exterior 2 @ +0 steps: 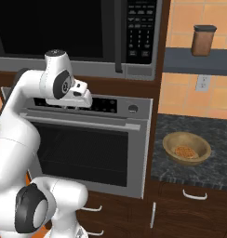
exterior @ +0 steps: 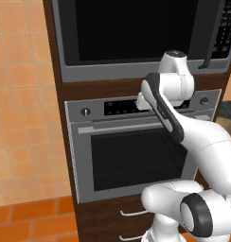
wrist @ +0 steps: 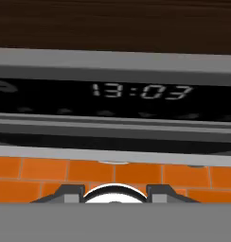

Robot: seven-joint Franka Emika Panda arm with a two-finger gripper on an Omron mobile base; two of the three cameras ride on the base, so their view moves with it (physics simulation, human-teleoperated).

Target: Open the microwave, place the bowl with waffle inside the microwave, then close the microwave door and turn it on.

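1. Oven, silver with dark glass window (exterior: 136, 158): built into the brown cabinet column, below the microwave. Horizontal bar handle across its door, two knobs flanking a dark display strip reading 13:03 (wrist: 141, 90).

2. Microwave, wide, black and silver, built in (exterior 2: 64, 28): above the oven. Its dark glass door with silver-grey frame (exterior: 131, 28) sits shut. The long black vertical bar handle (exterior 2: 118, 37) runs down the door's right edge, and the black keypad of small white buttons (exterior 2: 139, 28) lies just right of it.

3. Two-finger gripper on white arm (exterior 2: 83, 104): hovers close before the oven's display strip, below the microwave and left of the handle, holding nothing. Its jaws stand open.

4. Bowl, round, shallow, tan-brown wood (exterior 2: 186, 148): on the dark speckled counter (exterior 2: 213, 172) right of the oven column, well apart from the gripper. The small orange-tan waffle (exterior 2: 184, 152) lies inside it.

5. Canister, brown, cylindrical, dark-lidded (exterior 2: 203, 40): on the shelf above the counter.

Step in hand, as judged: opening the microwave, not yet begun. The next move calls for raising the gripper up and rightward to the vertical handle, closing on it, then pulling the door outward.
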